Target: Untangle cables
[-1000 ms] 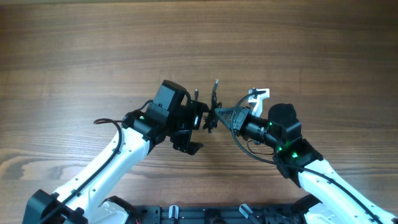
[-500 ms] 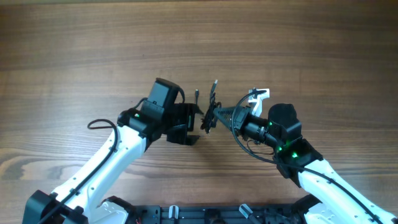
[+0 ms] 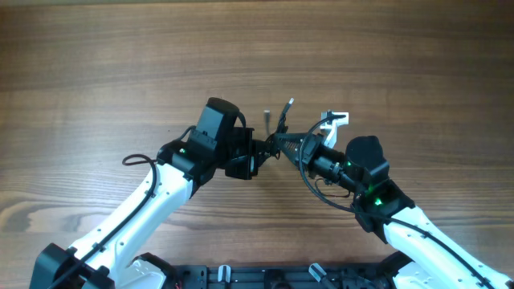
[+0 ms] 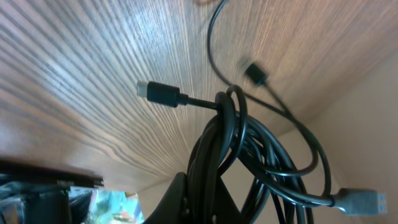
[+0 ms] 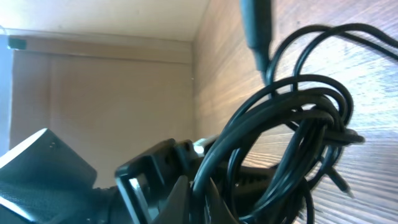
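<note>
The cables [image 3: 278, 131] form a small black knotted bundle lifted off the wooden table [image 3: 120, 64], held between both arms at the centre. My left gripper [image 3: 263, 152] is shut on the bundle's left side. My right gripper [image 3: 284, 144] is shut on its right side. Two plug ends [image 3: 289, 103] stick out toward the far side. In the left wrist view the loops [image 4: 231, 149] rise from between my fingers [image 4: 186, 199], with a plug [image 4: 158, 93] pointing left and a USB plug [image 4: 360, 200] at the lower right. The right wrist view shows the tangle [image 5: 298, 124] above my gripper [image 5: 200, 202].
A small white piece [image 3: 334, 120] sits beside the right arm's wrist. The arms' own thicker black wires [image 3: 136, 157] loop near the left elbow and under the right wrist [image 3: 317, 186]. The arm bases stand at the near table edge [image 3: 265, 277].
My left gripper has shut on the bundle. The bundle turned slightly and its plug ends shifted right. The right gripper kept its grip.
</note>
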You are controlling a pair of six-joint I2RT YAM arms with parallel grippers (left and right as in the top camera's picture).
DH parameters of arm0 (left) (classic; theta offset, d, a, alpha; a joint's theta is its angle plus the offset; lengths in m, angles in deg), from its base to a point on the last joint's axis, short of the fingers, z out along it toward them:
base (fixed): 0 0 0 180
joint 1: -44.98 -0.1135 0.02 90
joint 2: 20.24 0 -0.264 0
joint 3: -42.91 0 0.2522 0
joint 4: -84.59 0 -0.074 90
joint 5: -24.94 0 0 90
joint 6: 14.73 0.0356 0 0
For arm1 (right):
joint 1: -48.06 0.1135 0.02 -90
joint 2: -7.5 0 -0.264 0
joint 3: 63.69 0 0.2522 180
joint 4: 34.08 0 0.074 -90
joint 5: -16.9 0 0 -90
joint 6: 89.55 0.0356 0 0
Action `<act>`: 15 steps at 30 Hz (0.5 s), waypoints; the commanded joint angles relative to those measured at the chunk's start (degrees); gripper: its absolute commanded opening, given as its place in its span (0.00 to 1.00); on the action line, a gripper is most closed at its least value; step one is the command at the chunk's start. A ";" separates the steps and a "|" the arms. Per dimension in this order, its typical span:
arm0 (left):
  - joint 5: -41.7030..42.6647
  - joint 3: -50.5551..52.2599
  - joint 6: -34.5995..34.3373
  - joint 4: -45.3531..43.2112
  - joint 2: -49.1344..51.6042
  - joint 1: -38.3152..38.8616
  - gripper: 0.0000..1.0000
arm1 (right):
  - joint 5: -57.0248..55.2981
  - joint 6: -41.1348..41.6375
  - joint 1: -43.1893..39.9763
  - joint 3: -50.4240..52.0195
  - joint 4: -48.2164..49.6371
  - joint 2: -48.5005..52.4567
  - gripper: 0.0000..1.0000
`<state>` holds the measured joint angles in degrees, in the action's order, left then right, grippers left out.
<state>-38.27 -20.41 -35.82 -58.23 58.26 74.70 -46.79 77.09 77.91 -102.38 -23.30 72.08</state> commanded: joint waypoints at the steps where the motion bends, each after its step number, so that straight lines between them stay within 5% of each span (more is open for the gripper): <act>1: 0.04 -0.48 20.94 -0.52 0.24 -3.93 0.04 | -1.46 -8.26 1.05 -0.09 -8.52 -0.17 0.15; 3: 0.17 -0.48 39.04 -0.35 0.11 -8.17 0.04 | -4.20 -12.83 1.01 -0.09 -16.57 -0.17 0.33; 5: 0.76 -0.48 58.10 0.20 -0.70 -12.61 0.04 | -5.55 -17.86 1.01 -0.09 -21.70 -0.17 0.62; 7: 3.32 -0.48 72.06 0.20 -1.99 -15.61 0.04 | -5.25 -20.92 1.01 -0.09 -22.71 -0.17 0.77; 12: 7.06 -0.48 100.85 2.93 -7.98 -18.27 0.04 | -2.75 -31.19 0.66 -0.11 -18.82 -1.95 0.87; 15: 7.06 -0.48 110.86 4.57 -10.49 -18.27 0.04 | 3.56 -38.88 0.13 -0.11 -10.93 -3.91 0.87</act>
<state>-33.48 -20.33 54.54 -54.49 51.07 56.71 -48.72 48.41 78.43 -102.20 -38.25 70.77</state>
